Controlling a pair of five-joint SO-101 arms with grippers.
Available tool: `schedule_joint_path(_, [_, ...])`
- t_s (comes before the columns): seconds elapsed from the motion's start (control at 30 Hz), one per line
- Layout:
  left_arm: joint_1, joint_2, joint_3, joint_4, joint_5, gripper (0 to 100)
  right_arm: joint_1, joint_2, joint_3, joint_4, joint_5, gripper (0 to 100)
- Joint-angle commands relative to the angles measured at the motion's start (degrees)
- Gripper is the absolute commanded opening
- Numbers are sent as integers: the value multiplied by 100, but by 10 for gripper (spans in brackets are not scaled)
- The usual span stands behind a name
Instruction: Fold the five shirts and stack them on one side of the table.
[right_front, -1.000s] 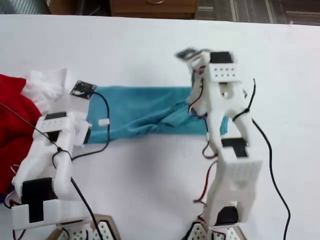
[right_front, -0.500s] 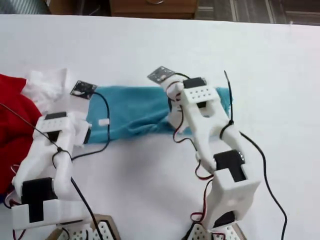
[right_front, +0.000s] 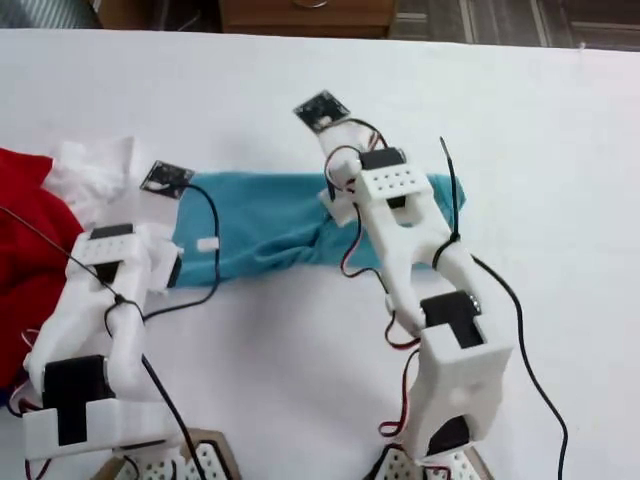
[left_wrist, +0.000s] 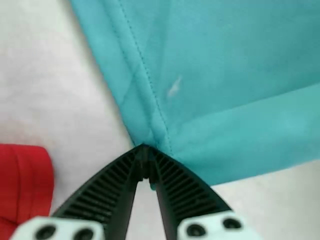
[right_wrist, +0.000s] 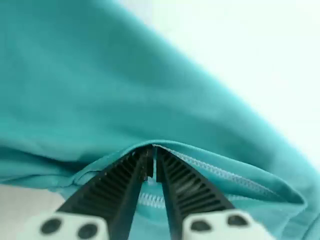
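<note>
Left gripper (right_front: 173, 270) sits at the left end of the teal shirt (right_front: 265, 215) in the high view, mostly covered by its own white wrist and a looping black cable. The right gripper (right_front: 338, 210) is down on the shirt's middle, and its arm lies across the right half of the cloth, hiding it. The shirt is a long band stretched sideways across the white table (right_front: 300, 90), bunched along its near edge. A red shirt (right_front: 25, 230) and a crumpled white cloth (right_front: 90, 170) lie heaped at the table's left edge, just beside the left arm.

From the left wrist view, the left gripper (left_wrist: 145, 152) has its ribbed black jaws pinched together on a stitched corner of the teal shirt (left_wrist: 225, 75). The red shirt (left_wrist: 22, 175) lies close by on the table (left_wrist: 50, 75).

From the right wrist view, the right gripper (right_wrist: 151, 150) has its jaws closed on a seamed fold of the teal shirt (right_wrist: 75, 85), which drapes over its tips. Bare table (right_wrist: 250, 60) lies beyond.
</note>
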Motion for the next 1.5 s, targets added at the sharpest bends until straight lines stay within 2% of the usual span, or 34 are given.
schedule_joint_path(0.0, [-62,-53,13,-88,35,26,48,-4,-580,48,-53,19])
schedule_joint_path(0.4, [-62,-53,13,-88,35,26,752,-295,-1011,2281,0,19])
schedule_joint_path(0.6, [-62,-53,4,-88,35,26,558,365,-1055,2158,0,19])
schedule_joint_path(0.97, [-62,-53,4,-88,35,26,347,637,-1064,637,-62,19])
schedule_joint_path(1.23, [-62,-53,4,-88,35,26,242,558,-1266,840,-62,19])
schedule_joint_path(1.47, [-62,-53,4,-88,35,26,470,-92,-1477,1701,-18,19])
